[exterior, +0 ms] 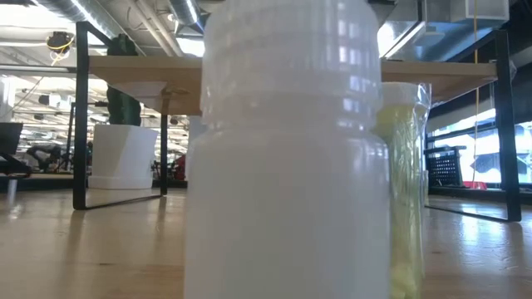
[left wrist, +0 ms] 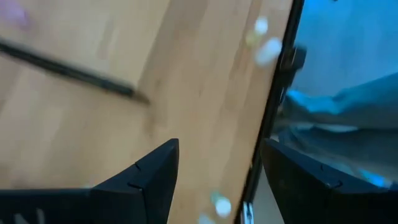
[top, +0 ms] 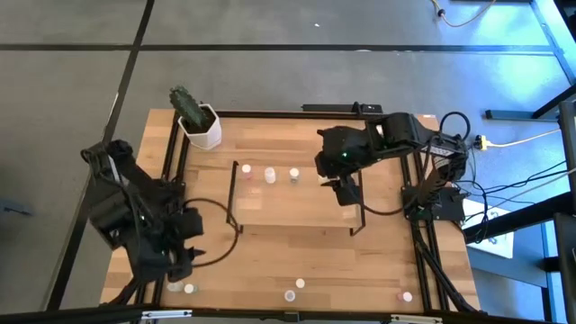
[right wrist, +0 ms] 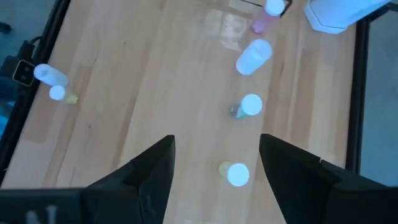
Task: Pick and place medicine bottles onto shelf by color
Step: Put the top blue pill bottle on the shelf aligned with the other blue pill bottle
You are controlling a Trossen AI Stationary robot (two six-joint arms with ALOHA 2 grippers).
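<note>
My right end effector (top: 346,191) open and empty over the shelf (top: 297,216), bottles (top: 270,175) on it; left end effector (top: 184,261) open at desk (top: 270,261) corner

Shelf half taken, front worktop mostly open
Four bottles (top: 269,174) line the shelf (top: 297,216) back edge; the right hand (top: 346,192) hangs over its right end, cactus pot (top: 203,128) at the left.
</note>
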